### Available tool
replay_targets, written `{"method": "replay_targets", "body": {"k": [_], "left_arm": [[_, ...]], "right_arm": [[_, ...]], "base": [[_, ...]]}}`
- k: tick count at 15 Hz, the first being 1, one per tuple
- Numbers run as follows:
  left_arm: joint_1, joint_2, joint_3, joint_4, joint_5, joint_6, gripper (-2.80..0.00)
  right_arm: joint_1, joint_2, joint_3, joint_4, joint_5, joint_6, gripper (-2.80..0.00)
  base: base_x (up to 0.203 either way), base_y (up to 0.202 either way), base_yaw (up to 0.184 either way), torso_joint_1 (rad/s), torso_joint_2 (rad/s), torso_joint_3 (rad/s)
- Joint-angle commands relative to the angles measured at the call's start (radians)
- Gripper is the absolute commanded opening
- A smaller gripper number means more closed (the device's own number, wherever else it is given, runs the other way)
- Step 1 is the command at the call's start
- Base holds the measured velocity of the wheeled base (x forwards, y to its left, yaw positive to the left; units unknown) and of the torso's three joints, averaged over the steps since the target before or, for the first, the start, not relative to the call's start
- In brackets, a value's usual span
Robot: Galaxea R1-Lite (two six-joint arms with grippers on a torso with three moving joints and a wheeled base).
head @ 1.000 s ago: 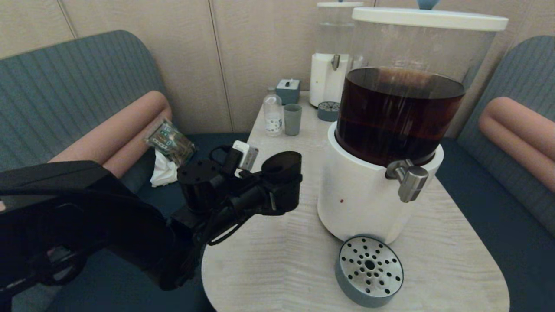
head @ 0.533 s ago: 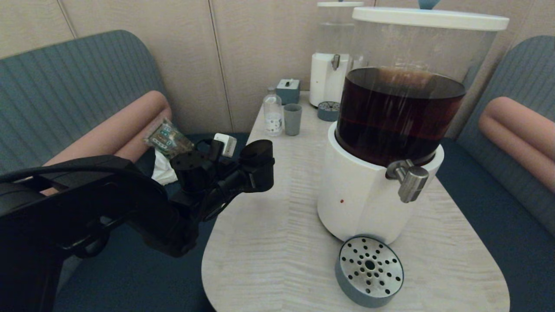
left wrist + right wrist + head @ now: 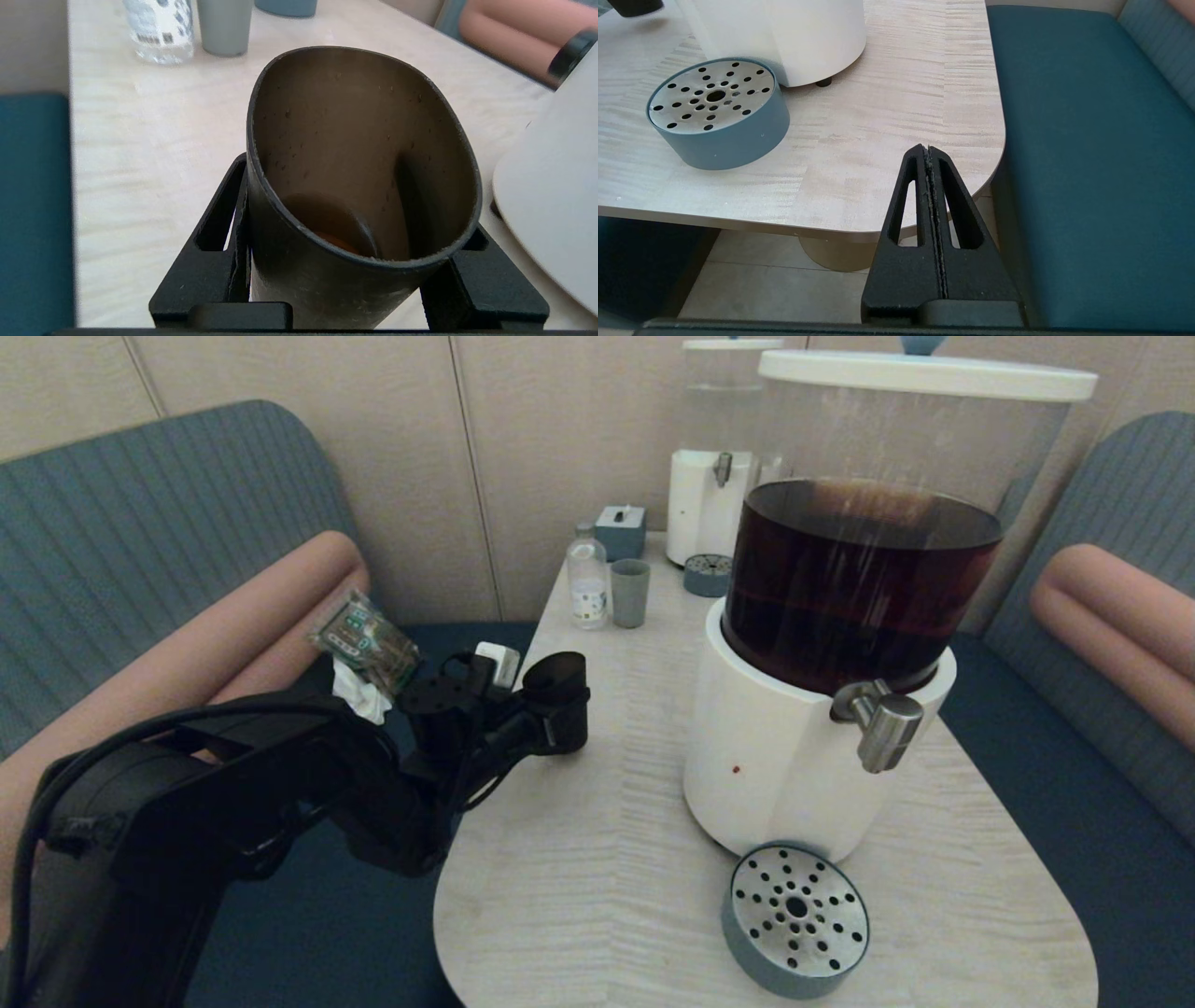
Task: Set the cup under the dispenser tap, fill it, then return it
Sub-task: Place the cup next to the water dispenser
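Observation:
The black-brown cup is at the table's left edge, clamped between the fingers of my left gripper. In the left wrist view the cup tilts and fills the frame, with a little brown liquid at its bottom; the gripper is shut on its lower wall. The steel dispenser tap sticks out of the big white-based dispenser of dark liquid, well to the cup's right. My right gripper is shut and empty, off the table's near right corner.
A round perforated drip tray sits on the table below the tap. At the far end stand a grey-blue tumbler, a clear bottle, a small box and a smaller dispenser. Benches flank the table.
My left gripper has carried the cup to the left and away from the big dispenser, lowering it toward the table's left edge. The right arm has not moved.

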Motion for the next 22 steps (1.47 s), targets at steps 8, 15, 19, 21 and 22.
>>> {"method": "replay_targets", "body": {"k": [8, 15, 19, 21, 22], "left_arm": [[0.0, 0.065, -0.014, -0.006, -0.001, 0.004, -2.8], [-0.002, 0.065, -0.019, -0.007, 0.004, -0.004, -2.8], [-0.004, 0.071, -0.02, -0.003, 0.053, 0.001, -2.8], [-0.004, 0.069, -0.026, -0.009, 0.052, 0.001, 0.0], [-0.005, 0.068, -0.022, -0.01, 0.05, 0.004, 0.0]], "right_arm": [[0.0, 0.001, 0.0, 0.001, 0.0, 0.0, -2.8], [0.0, 0.001, 0.0, 0.001, 0.0, 0.0, -2.8], [0.0, 0.001, 0.0, 0.001, 0.0, 0.0, -2.8], [0.0, 0.001, 0.0, 0.001, 0.0, 0.0, -2.8], [0.0, 0.001, 0.0, 0.001, 0.0, 0.0, -2.8]], "base": [[0.0, 0.0, 0.0, 0.0, 0.0, 0.0], [0.0, 0.0, 0.0, 0.0, 0.0, 0.0], [0.0, 0.0, 0.0, 0.0, 0.0, 0.0], [0.0, 0.0, 0.0, 0.0, 0.0, 0.0], [0.0, 0.0, 0.0, 0.0, 0.0, 0.0]]}}
